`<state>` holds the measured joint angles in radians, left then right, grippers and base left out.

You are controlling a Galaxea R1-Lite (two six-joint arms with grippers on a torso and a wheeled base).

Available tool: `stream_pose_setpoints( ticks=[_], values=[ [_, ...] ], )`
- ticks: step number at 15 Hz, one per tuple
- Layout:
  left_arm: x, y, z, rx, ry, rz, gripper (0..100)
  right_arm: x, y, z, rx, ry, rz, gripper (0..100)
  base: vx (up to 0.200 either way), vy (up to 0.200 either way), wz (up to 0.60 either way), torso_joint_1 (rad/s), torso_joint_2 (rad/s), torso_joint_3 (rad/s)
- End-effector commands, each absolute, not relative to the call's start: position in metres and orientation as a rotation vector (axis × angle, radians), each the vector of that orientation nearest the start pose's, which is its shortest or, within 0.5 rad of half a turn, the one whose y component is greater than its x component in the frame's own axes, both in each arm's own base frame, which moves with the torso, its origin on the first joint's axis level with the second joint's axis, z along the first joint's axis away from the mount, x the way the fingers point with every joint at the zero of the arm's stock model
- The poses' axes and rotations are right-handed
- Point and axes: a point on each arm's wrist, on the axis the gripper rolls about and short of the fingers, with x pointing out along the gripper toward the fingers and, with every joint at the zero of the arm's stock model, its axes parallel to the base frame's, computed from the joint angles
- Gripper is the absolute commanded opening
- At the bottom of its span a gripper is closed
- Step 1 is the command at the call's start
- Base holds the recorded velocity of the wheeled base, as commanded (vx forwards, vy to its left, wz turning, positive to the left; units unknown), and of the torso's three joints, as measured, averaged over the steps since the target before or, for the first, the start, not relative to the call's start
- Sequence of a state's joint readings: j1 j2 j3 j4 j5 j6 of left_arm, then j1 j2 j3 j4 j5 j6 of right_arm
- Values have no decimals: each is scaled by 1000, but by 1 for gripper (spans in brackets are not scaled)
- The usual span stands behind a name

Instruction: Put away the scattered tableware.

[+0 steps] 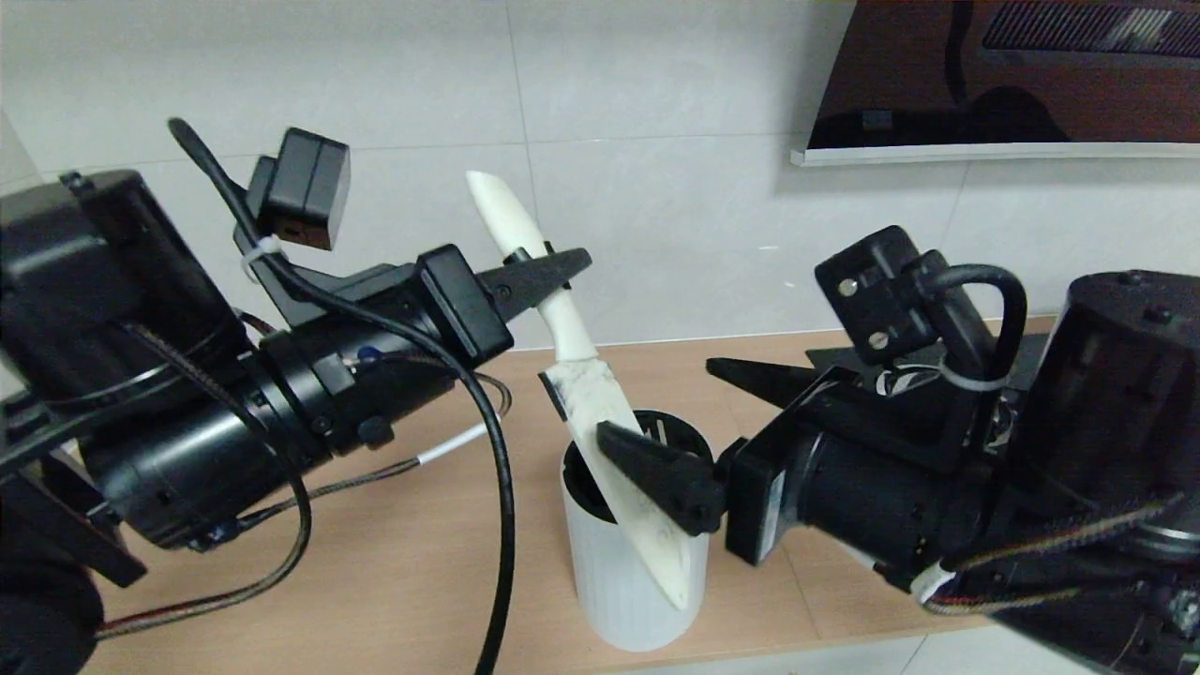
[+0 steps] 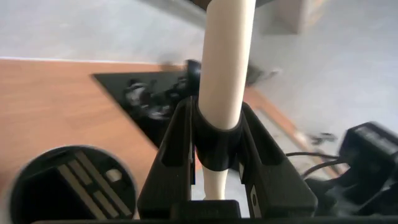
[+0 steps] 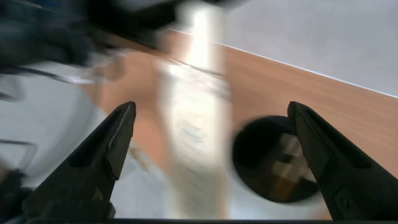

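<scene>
Above the counter: the knife is hanging tilted. Its white handle is pointing up toward the wall, and its speckled white blade is slanting down and forward.
Left gripper: it is pinching the knife by the handle, about midway along. In the left wrist view the two black fingers are pressing on either side of the knife.
Right gripper: it is holding nothing, with its fingers spread wide. In the right wrist view the blurred knife is lying between the fingers, apart from both. In the head view one finger is crossing in front of the blade near the holder's rim, and I cannot tell whether they are touching.
Holder: this white ribbed cylinder with a black slotted insert is standing upright on the counter near its front edge. It is also showing in the left wrist view and the right wrist view.
Knife and holder: in the head view the blade is crossing the rim and the front wall. The tip is showing against the outside of the wall, not inside the opening.
Panel: this black panel is lying flat on the counter behind the right arm, close to the wall.
Wall: pale tiles are rising behind the counter, and a dark hood is hanging at the upper right.
</scene>
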<state>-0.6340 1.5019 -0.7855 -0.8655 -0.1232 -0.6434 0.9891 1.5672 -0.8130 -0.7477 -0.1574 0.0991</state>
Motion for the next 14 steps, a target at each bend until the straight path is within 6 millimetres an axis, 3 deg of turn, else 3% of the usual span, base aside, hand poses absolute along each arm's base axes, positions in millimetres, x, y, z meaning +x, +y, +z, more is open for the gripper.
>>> stream_pose_setpoints(
  ticks=[1,3,5,8,10,14],
  values=[
    [217,-160,292,-587,-10,-631,0,164,189,260,111,8,768,100,0,0,0,0,0,0],
    [219,-165,301,-501,-38,-519,0,171,166,267,107,10,709,100,0,0,0,0,0,0],
    [208,-180,291,-419,-32,-442,0,188,152,270,107,3,622,100,0,0,0,0,0,0],
    [197,-198,281,-262,-53,-325,0,199,156,260,93,39,605,100,0,0,0,0,0,0],
    [202,-209,270,-184,-77,-236,0,204,160,254,85,61,604,100,0,0,0,0,0,0],
    [219,-229,248,-140,-168,-220,0,205,160,254,85,61,602,100,0,0,0,0,0,0]
  ],
)
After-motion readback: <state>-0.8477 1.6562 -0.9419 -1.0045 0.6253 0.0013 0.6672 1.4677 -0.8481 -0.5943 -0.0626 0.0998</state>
